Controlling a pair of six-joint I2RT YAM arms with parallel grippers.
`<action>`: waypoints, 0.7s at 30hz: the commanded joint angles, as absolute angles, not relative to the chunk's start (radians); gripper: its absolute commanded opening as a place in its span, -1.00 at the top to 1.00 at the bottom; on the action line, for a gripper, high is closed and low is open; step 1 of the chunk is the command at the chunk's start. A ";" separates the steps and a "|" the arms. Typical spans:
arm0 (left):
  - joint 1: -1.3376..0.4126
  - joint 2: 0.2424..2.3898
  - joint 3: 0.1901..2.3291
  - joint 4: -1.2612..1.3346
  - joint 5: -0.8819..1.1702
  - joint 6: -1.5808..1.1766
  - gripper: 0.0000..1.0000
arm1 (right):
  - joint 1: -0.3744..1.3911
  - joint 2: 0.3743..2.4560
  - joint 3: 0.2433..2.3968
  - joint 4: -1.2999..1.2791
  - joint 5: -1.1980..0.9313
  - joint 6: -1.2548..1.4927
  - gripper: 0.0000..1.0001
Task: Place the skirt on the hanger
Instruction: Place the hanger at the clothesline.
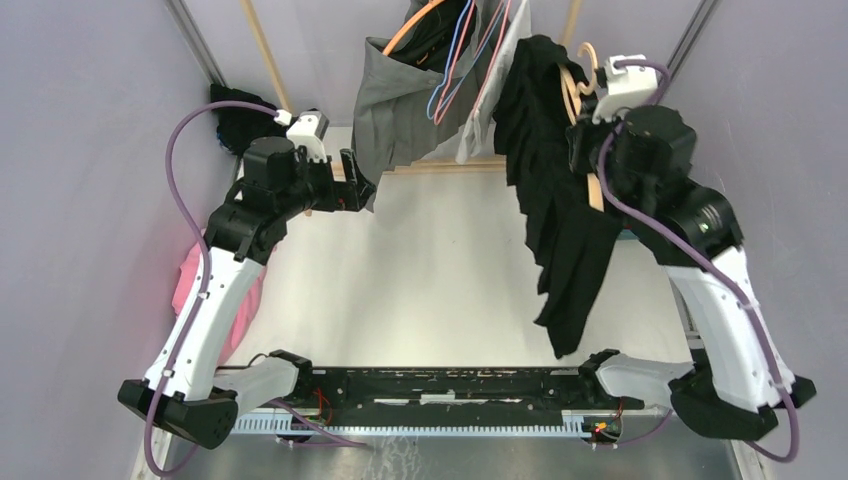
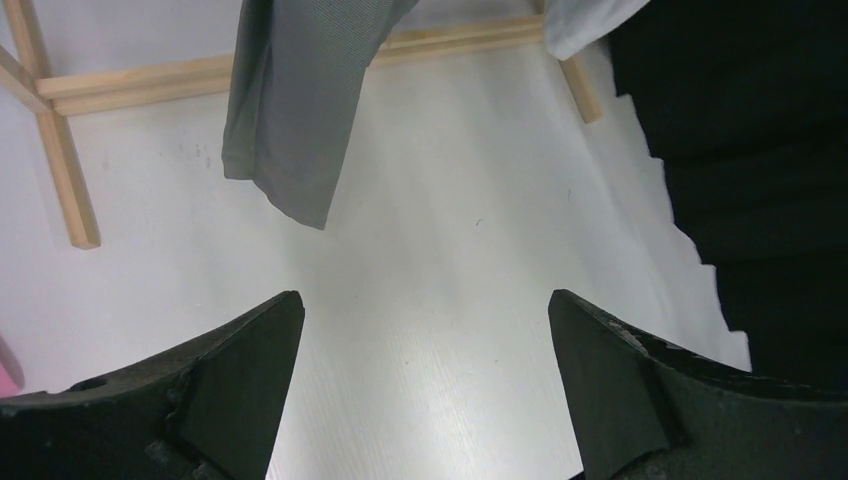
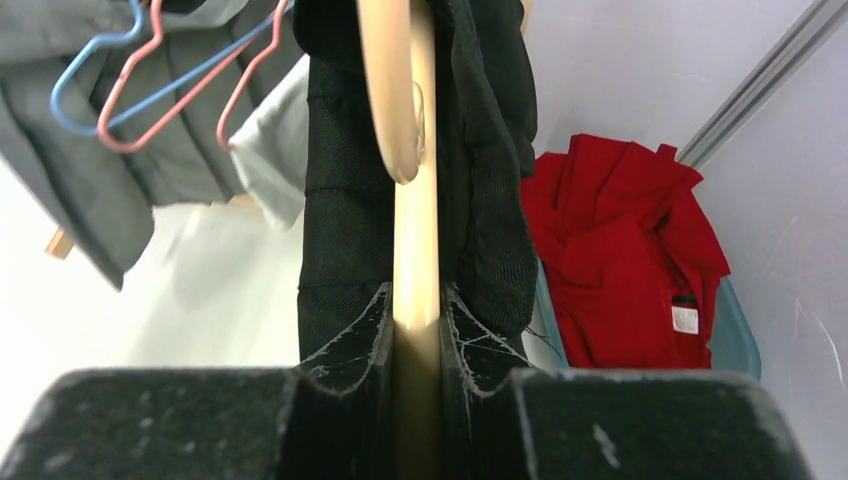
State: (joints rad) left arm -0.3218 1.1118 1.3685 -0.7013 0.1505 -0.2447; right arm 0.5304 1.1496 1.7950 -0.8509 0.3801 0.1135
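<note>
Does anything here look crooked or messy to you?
Yes. The black skirt looks bunched and lopsided on the wooden hanger pinched in the right gripper, with one end trailing down. A pink cloth lies crumpled beside the left edge of the table.

Honestly not much to read here. Only thing that looks like a label is a small white tag (image 3: 685, 318) sewn on the red garment (image 3: 620, 240) lying in the teal bin (image 3: 738, 345), just right of the black skirt (image 3: 345, 200) in the right wrist view, and whatever's printed on it is too small to make out. Nothing else legible
</note>
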 commanded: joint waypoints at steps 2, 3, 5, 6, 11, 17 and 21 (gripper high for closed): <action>-0.318 1.067 1.372 -0.674 0.197 -0.264 -0.98 | 0.535 1.237 1.867 -0.491 0.560 0.101 0.97; -0.318 1.065 1.374 -0.676 0.198 -0.264 -0.98 | 0.535 1.263 1.881 -0.466 0.568 0.097 0.97; -0.318 1.064 1.379 -0.676 0.205 -0.263 -0.98 | 0.535 1.322 1.913 -0.420 0.582 0.091 0.97; -0.317 1.066 1.383 -0.680 0.207 -0.261 -0.98 | 0.536 1.350 1.935 -0.408 0.582 0.089 0.97; -0.318 1.062 1.394 -0.686 0.213 -0.258 -0.98 | 0.534 1.472 2.007 -0.319 0.587 0.079 0.97; -0.318 1.059 1.386 -0.685 0.215 -0.256 -0.98 | 0.530 1.567 2.045 -0.238 0.561 0.073 0.97; -0.317 1.061 1.381 -0.683 0.210 -0.253 -0.98 | 0.529 1.592 2.049 -0.238 0.417 0.091 0.97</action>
State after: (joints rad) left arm -0.3218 1.0790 1.3647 -0.7052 0.1928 -0.2447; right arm 0.5289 1.5978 1.9827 -0.3878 0.5476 0.0837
